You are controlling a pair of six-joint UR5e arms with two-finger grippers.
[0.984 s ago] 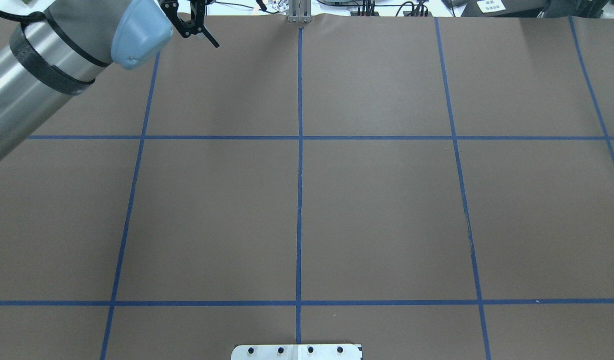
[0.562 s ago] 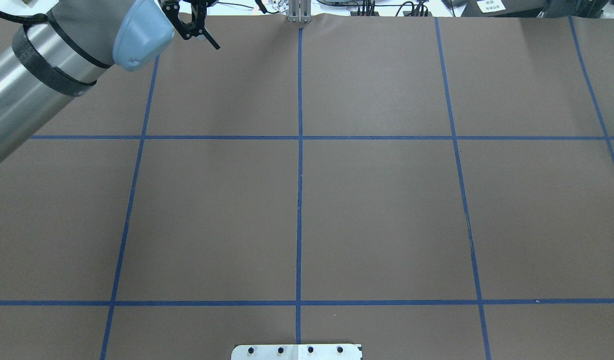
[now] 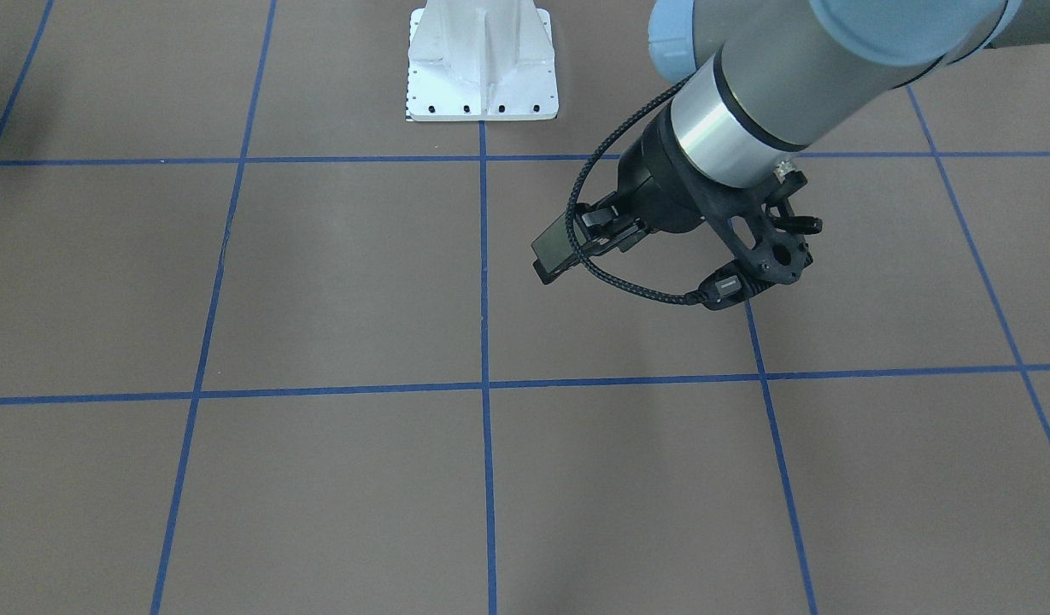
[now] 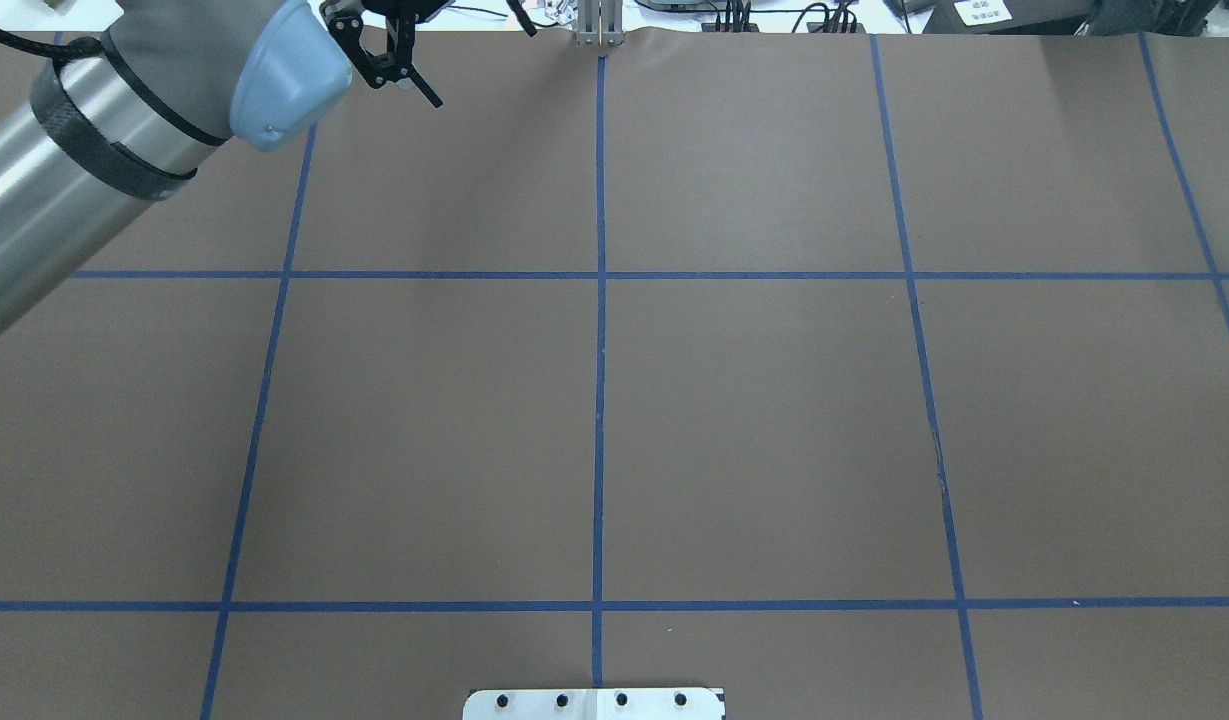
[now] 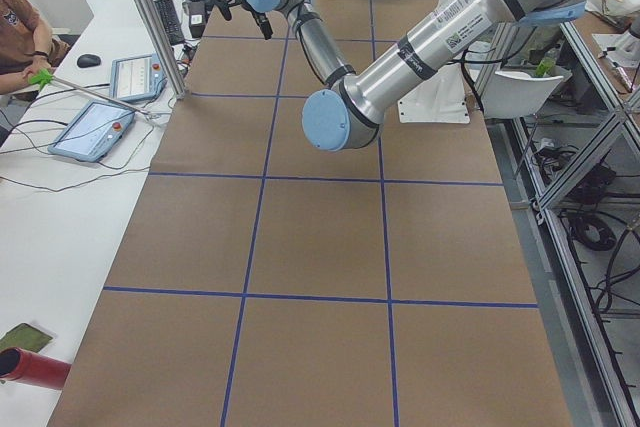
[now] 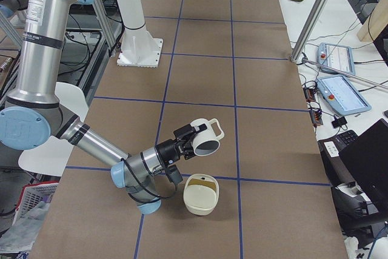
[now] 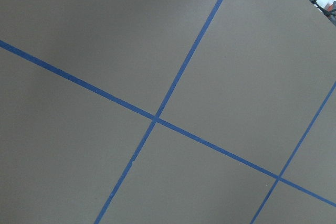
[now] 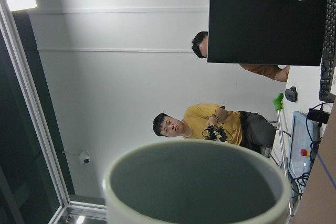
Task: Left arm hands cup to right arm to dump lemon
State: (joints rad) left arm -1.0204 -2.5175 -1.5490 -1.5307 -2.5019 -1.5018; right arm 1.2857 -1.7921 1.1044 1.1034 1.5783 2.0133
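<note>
White against brown: find the cup (image 6: 205,139) at lower centre of the right-side view, tipped on its side at the end of the right arm (image 6: 94,144), mouth turned outward and down, just above and beside a cream bowl (image 6: 197,205). Judged to be the dumping step. Cannot tell how the right tool (image 6: 187,141) stands, shown only from the side. Cannot make out the lemon anywhere either: none seen in the grey inside from the wrist camera, and only an unclear yellowish patch within the bowl.

To do it well:
- Bring the mouth squarely over the bowl's opening before rolling further.
- Turn the wrist slowly to rim-down.
- Hold enough height not to knock the bowl.
- Grip firmly against slip on the glaze.
- Leave the left tool (image 4: 399,80) at upper left of the overhead view, fingers spread and empty, well apart from the pour.

Brown paper worktop (image 4: 774,430), flat and matt, gridded with blue tape (image 4: 600,400). Beyond its edge, at right of the right-side view, a white desk with control tablets (image 6: 342,92). Seated person in yellow (image 8: 210,121) in the right wrist view.
</note>
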